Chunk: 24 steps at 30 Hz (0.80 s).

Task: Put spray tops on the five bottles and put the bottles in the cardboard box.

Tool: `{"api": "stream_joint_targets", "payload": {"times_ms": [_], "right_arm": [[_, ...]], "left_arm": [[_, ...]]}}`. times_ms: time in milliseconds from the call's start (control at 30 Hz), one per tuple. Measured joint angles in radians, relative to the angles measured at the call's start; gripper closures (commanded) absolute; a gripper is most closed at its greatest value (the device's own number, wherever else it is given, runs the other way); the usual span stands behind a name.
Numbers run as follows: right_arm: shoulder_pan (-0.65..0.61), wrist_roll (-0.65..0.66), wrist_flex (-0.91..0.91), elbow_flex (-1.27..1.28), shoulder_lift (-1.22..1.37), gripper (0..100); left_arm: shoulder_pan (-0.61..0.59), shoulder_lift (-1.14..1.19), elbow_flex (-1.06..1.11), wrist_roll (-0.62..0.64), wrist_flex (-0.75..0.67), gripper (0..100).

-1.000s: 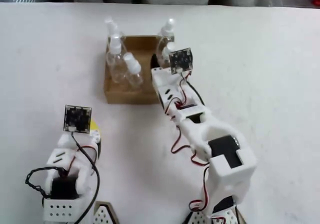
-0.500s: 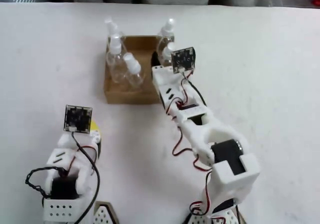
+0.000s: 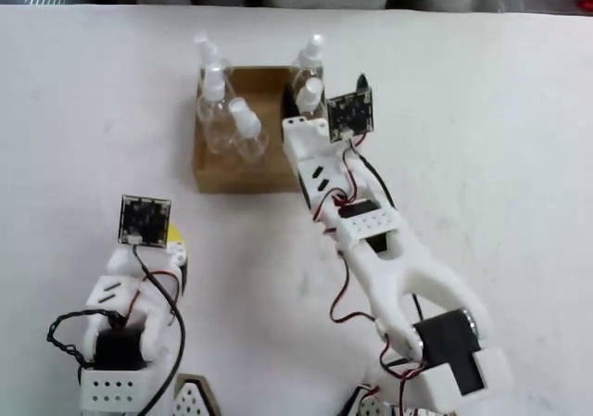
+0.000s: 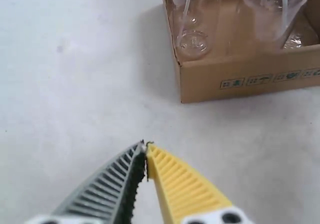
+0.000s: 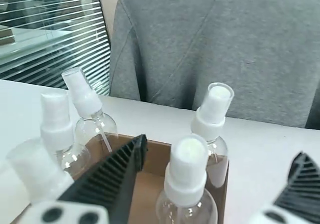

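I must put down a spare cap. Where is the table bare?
Bare: the table right of the right arm, and the stretch left of the box, beyond the left hand. Crowded: the box, full of bottles, with the right hand at its right edge.

A box sits on the white counter. Five clear bottles with white spray tops stand in it, three along its left side and two at its right. The right arm stretches from the near edge to the box's right wall, with its wrist just beside those two. The left arm sits folded at the near left, well apart from the box.
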Motion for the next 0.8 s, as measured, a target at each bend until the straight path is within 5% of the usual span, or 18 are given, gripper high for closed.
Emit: {"api": "stream_joint_targets", "payload": {"times_ms": [400, 600, 800], "right_arm": [[0.003, 0.0, 0.209, -0.057, -0.241, 61.5], [0.012, 0.0, 0.471, -0.057, -0.445, 61.8], [0.1, 0.0, 0.798, -0.057, -0.624, 81.7]], "left_arm": [[0.0, 0.0, 0.0, 0.0, 0.0, 98], [0.0, 0.0, 0.0, 0.0, 0.0, 98], [0.0, 0.0, 0.0, 0.0, 0.0, 98]]}}
